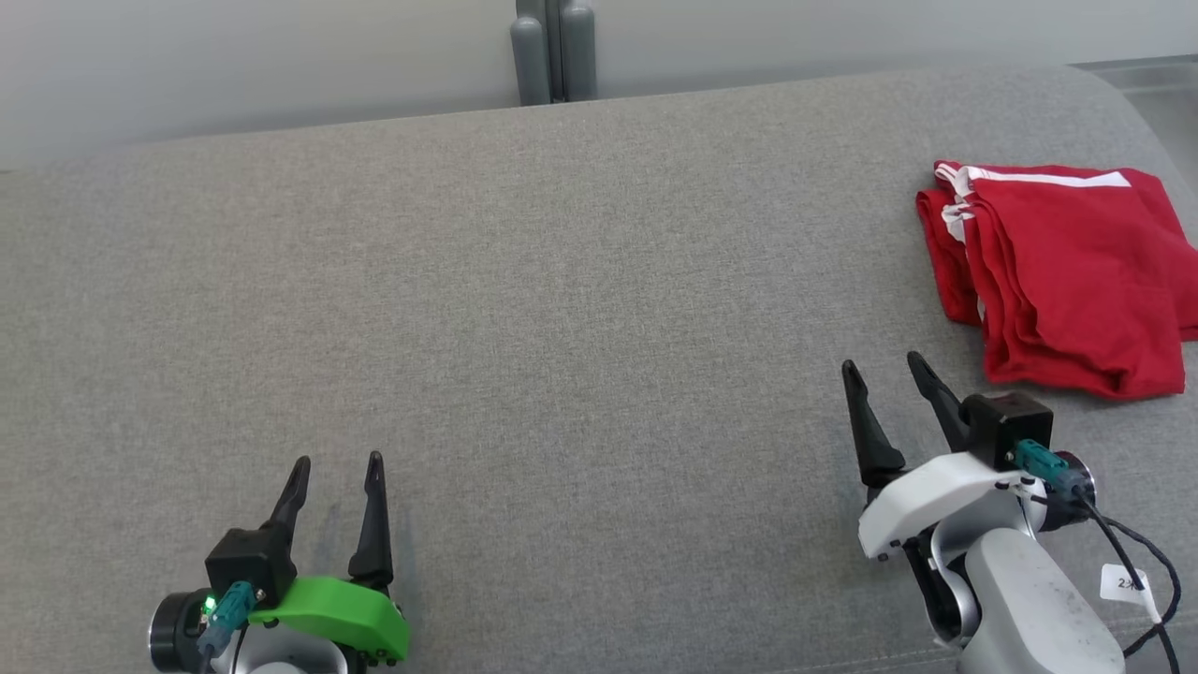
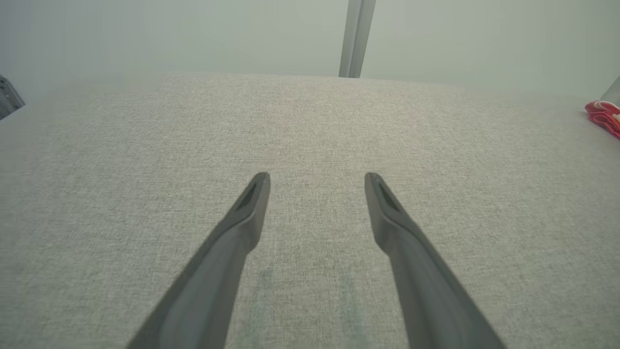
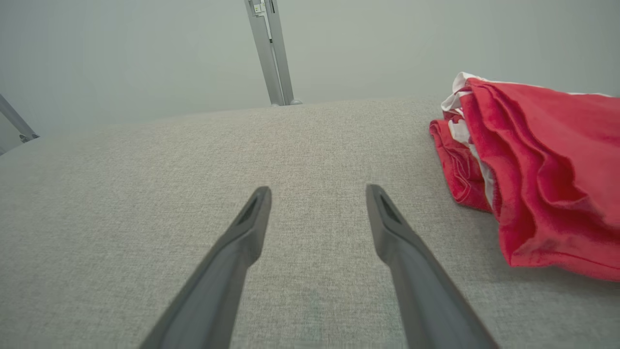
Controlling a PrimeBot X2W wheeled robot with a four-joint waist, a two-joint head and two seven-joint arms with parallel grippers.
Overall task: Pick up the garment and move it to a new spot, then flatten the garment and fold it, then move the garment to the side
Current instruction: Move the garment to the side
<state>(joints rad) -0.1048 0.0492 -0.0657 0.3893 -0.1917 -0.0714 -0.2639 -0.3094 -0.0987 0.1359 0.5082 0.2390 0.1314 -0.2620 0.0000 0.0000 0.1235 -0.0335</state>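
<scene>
Garment: the red garment (image 1: 1067,271) lies at the far right of the grey padded surface (image 1: 562,328), near its right edge. It is gathered into a compact stack of several layers, with white trim (image 1: 1044,178) along its far side. The layers are a little wavy, not perfectly flat.
Contact: nothing touches the garment; it rests free on the surface.
Right gripper: the right gripper (image 1: 880,363) is near the garment's near left corner but apart from it. Its two fingers are spread and nothing is between them. In the right wrist view the garment lies to the right of the fingers, not in front of them.
Left gripper: the left gripper (image 1: 338,461) is low at the left, well apart from the garment. Its fingers are also parted and empty, over bare surface.
Background: a grey post (image 1: 554,47) stands beyond the far edge, before a pale wall.
Step in hand: in my judgement the garment looks folded and set to the side, so the last step seems finished. I cannot exclude that it waits for the first pick.
Next move: if finished, the arms only need to keep clear. If a pick is needed, the right gripper must turn toward the garment's near edge and close over all layers, otherwise the stack may open.
</scene>
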